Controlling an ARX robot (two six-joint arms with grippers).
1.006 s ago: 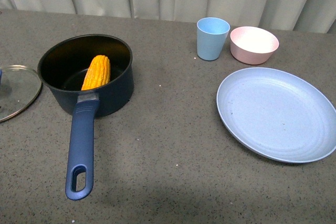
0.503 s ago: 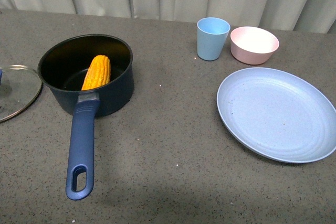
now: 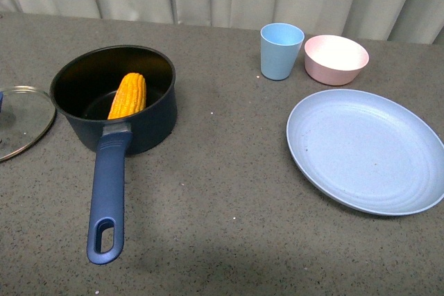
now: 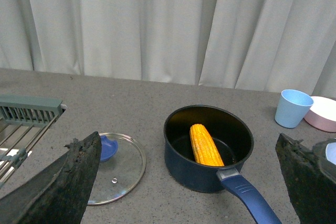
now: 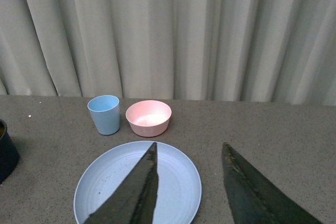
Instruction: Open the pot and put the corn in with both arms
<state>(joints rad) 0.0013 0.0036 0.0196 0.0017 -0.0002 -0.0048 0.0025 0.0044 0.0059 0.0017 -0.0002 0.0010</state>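
The dark navy pot [image 3: 146,126] stands uncovered at the left of the table, its long blue handle [image 3: 106,199] pointing toward me. The yellow corn [image 3: 127,96] lies inside it, leaning on the wall. In the left wrist view the pot [image 4: 189,169] and corn [image 4: 205,145] sit ahead of my open left gripper [image 4: 187,136], which hangs well above them and holds nothing. My right gripper [image 5: 189,145] is open and empty short of the blue plate [image 5: 115,182]. Neither arm shows in the front view.
The glass lid [image 3: 21,119] with a blue knob lies flat left of the pot. A blue cup [image 3: 281,50] and a pink bowl [image 3: 336,59] stand at the back right, behind the blue plate [image 3: 366,149]. A grey dish rack [image 4: 26,119] sits far left.
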